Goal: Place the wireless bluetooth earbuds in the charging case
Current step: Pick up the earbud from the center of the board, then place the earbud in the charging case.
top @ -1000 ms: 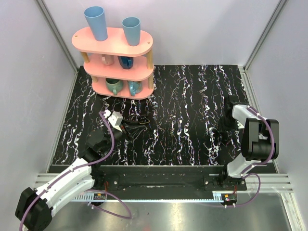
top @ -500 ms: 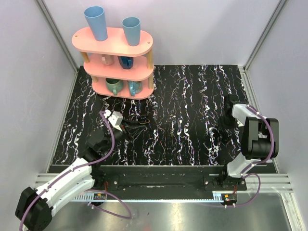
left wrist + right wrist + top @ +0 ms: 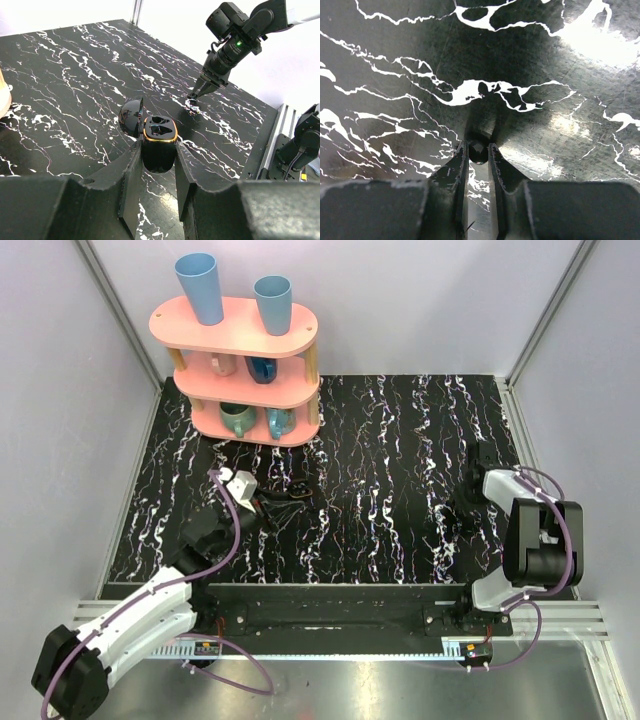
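– At left of the black marbled table [image 3: 380, 440], clamped between the left gripper's [image 3: 158, 152] fingers: charging case [image 3: 160, 131], lid swung back, mouth up. Both wells dark, seemingly unfilled.
– And the earbud?
– Well apart, over at the right, down on the tabletop. Pinched between the right gripper [image 3: 194, 98] tips: one earbud [image 3: 478, 152], small, glossy, dark in this light. No sign of a second.
– Handling?
– Likely featherlight, hard, slick and rounded; prone to squirt out of a pinch. Best taken squarely across the widest part, with a modest squeeze. Case rigid too, hinge the probable weak spot, so best held by the lower shell, as now.
– Other containers?
– Far back, pink shelf [image 3: 245, 390]: two blue tumblers [image 3: 200, 287] on top, mugs [image 3: 238, 418] on the tiers below. Contents of those not visible.
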`<state>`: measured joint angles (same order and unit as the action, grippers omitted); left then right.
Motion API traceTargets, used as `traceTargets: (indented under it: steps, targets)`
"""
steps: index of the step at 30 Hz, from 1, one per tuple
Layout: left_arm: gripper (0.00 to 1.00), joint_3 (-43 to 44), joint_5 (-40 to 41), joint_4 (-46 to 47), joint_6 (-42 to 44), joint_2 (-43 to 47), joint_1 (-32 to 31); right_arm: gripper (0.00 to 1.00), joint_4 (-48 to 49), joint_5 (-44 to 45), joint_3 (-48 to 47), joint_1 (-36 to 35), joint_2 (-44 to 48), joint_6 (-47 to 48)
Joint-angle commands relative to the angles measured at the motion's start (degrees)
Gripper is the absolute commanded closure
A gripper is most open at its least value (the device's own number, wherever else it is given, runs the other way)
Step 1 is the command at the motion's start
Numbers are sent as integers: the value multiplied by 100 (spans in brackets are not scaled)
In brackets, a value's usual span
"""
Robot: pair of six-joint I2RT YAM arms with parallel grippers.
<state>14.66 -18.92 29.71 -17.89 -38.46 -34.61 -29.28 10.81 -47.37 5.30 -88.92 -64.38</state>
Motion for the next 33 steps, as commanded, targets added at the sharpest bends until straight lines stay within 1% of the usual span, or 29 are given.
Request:
traceTargets:
  steps: [1, 8, 9, 11, 12, 14, 15, 16, 17, 19, 20, 25, 29, 30, 33]
  targets:
    - [100, 222, -138, 447, -92, -74, -11, 100, 379, -149, 158, 15, 314, 865]
    - [100, 239, -252, 448, -109, -144, -11, 100, 634, -342, 176, 15, 692, 1779]
    - [100, 283, -279, 395, -75, -162, -11, 100, 825, -508, 202, 15, 805, 2076]
    - [100, 336, -419, 334, -48, -293, -11, 100, 827, -649, 150, 6, 850, 2306]
    - [100, 397, -472, 272, -13, -329, -11, 100, 923, -929, 115, -29, 885, 2664]
    - [100, 450, -656, 280, -4, -417, -11, 100, 784, -1063, -131, -169, 877, 2912]
    - [100, 503, -701, 289, -4, -487, -11, 100, 757, -1211, -201, -291, 955, 3270]
    - [100, 529, -823, 289, -4, -522, -11, 100, 731, -1117, -359, -449, 1008, 3361]
    - [100, 564, -876, 272, 5, -549, -11, 100, 565, -829, -473, -938, 1061, 3623]
    - [100, 652, -955, 202, 14, -628, -11, 100, 398, -161, -806, -1433, 1228, 3783]
    - [100, 679, -991, 175, 22, -637, -19, 100, 327, 77, -921, -1818, 1281, 3914]
    - [100, 855, -1105, -53, 75, -777, -19, 100, 115, 570, -1353, -2366, 1588, 4231]
    - [100, 925, -1219, -80, 49, -918, -28, 100, 317, 791, -1459, -2814, 1957, 4845]
    - [100, 960, -1237, -71, 31, -961, -28, 100, 335, 835, -1537, -3041, 2062, 4952]
    - [100, 1048, -1299, -62, 22, -1085, -37, 100, 344, 957, -1730, -3359, 2160, 5304]
